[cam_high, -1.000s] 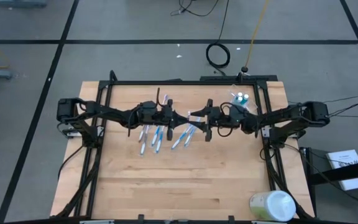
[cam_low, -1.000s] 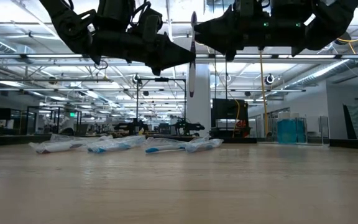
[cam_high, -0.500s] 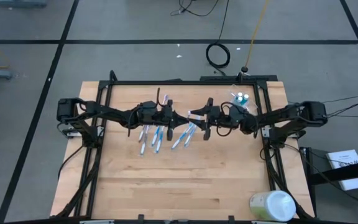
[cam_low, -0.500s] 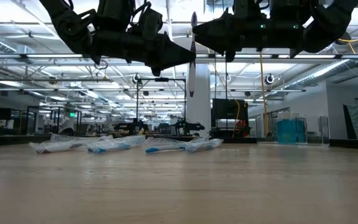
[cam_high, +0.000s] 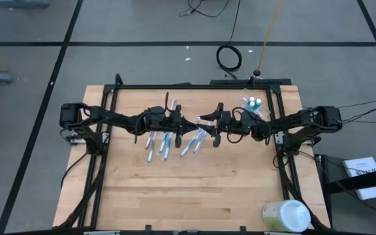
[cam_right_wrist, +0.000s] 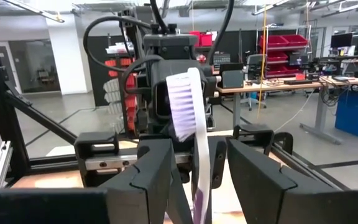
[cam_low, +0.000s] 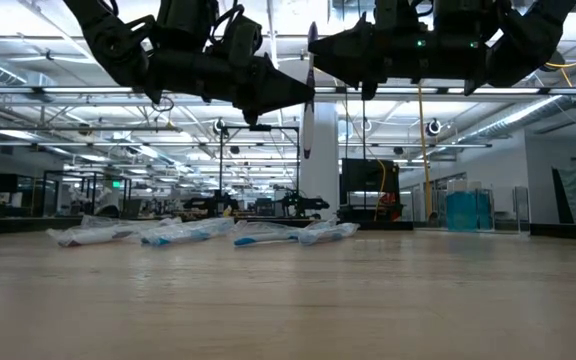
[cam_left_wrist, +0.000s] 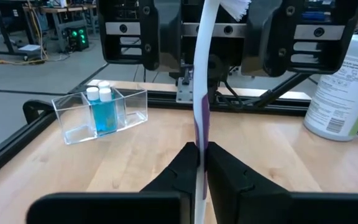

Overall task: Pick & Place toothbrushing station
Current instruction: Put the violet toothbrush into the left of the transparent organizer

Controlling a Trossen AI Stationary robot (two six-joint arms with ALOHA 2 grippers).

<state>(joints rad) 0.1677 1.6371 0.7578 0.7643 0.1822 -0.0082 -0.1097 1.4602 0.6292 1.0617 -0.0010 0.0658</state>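
Two arms, matte black throughout, built of chunky jointed segments. Left arm and right arm each end at a boxy black shoulder block fixed to a black tube frame. Black cables loop loosely over the wrist housings. Left gripper: two dark wedge-shaped fingers. Right gripper: broad flat-faced dark fingers. Black carriage blocks with round screw heads and slotted faces. A small green indicator light glows on the right arm's housing.
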